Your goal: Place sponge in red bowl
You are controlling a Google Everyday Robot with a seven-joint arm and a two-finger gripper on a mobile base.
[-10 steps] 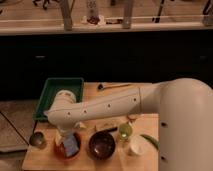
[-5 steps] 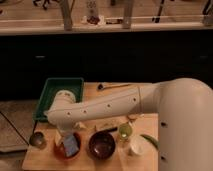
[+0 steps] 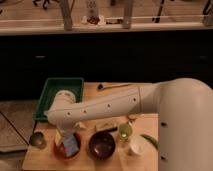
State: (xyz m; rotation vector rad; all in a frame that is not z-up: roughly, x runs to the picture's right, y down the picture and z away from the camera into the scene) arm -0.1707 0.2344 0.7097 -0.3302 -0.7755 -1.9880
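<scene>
Item: gripper (image 3: 66, 137) — fingers spread and released, hanging low over the red bowl (image 3: 59, 151) at the near-left corner of the wooden table (image 3: 115, 95).
Item: sponge (image 3: 71, 145) — blue, tilted, lying inside the red bowl just under the fingers; we judge it delivered.
Step in hand: withdrawal. We advise a straight lift with the jaws wide, so no finger drags the sponge over the rim.
Adjacent: dark brown bowl (image 3: 102, 145) just right, metal cup (image 3: 36, 140) just left, green tray (image 3: 50, 87) behind.
</scene>
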